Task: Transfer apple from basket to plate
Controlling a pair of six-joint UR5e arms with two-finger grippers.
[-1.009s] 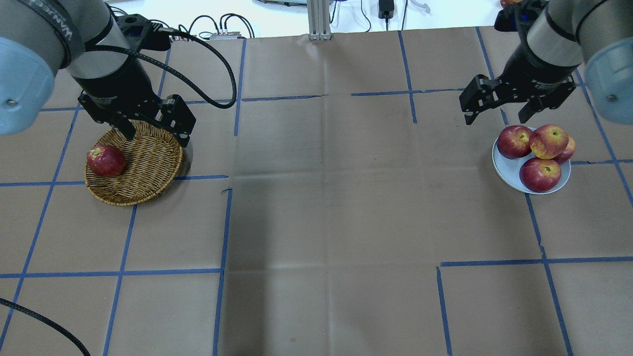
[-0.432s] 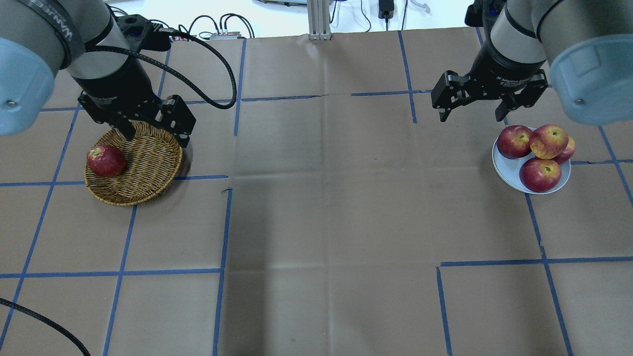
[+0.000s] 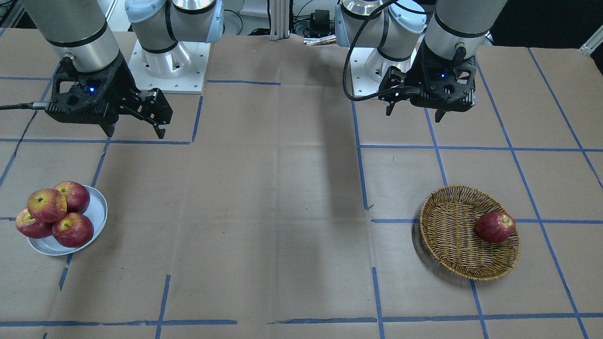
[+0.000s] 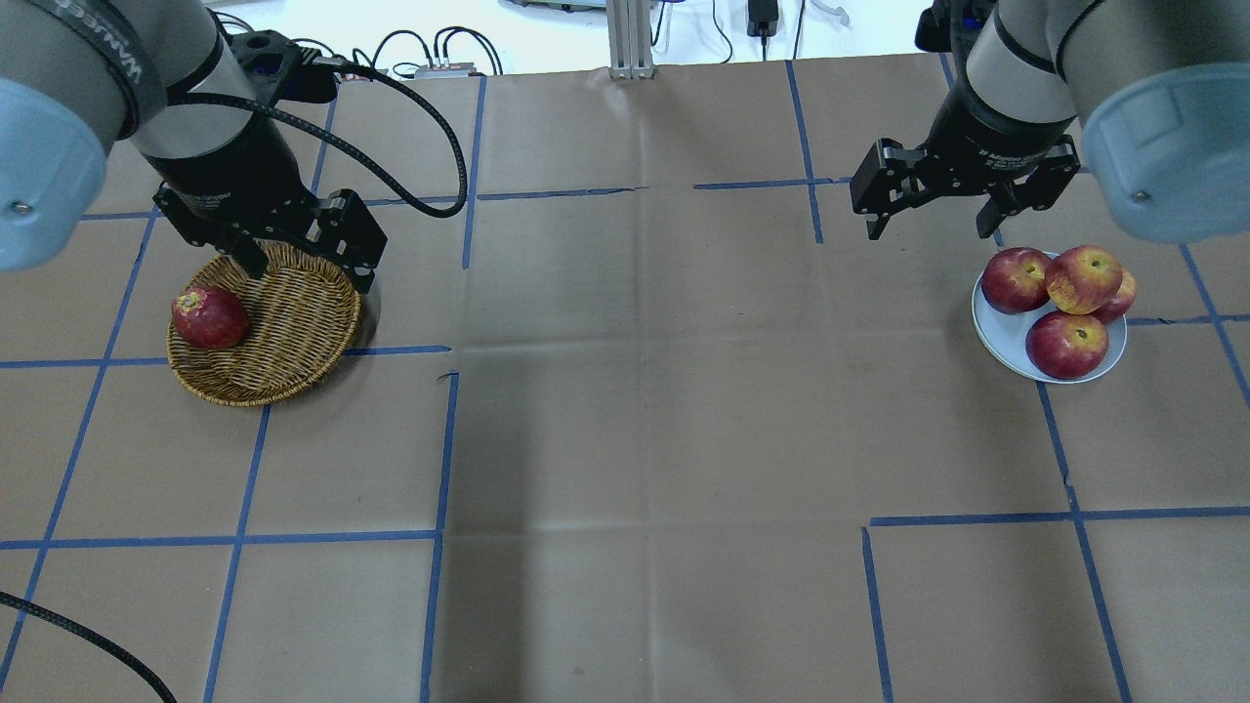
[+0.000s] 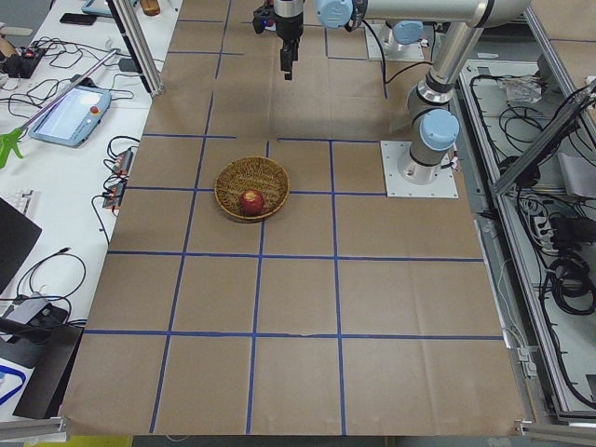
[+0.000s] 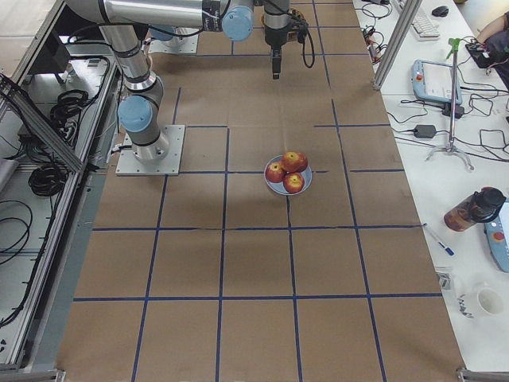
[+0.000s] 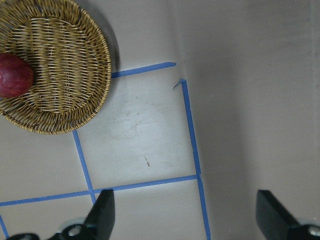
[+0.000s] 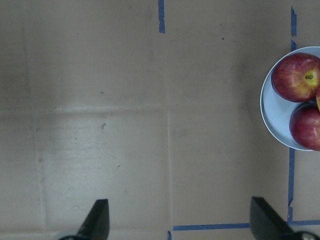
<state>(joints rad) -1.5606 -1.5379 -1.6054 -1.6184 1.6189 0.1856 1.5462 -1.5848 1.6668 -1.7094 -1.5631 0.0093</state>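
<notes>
The apple (image 4: 1084, 278), light red streaked with yellow, rests on top of three deeper-red apples on the pale plate (image 4: 1006, 337) at the right; it also shows in the front view (image 3: 47, 205). The wicker basket (image 4: 283, 332) at the left holds one dark red apple (image 4: 209, 317). My left gripper (image 4: 311, 268) hangs open and empty above bare table, right of the basket. My right gripper (image 4: 928, 229) is open and empty above bare table, left of and behind the plate. The right wrist view shows the plate's edge (image 8: 267, 115) at its right border.
Brown paper with blue tape lines (image 4: 439, 449) covers the table. A metal post (image 4: 630, 39) and cables stand at the far edge. The side views show benches with a tablet (image 5: 70, 110), a bottle (image 6: 473, 208) and other gear beside the table.
My right gripper has moved left and away from above the plate, staying open. The left arm, the basket and the apples have not moved.
</notes>
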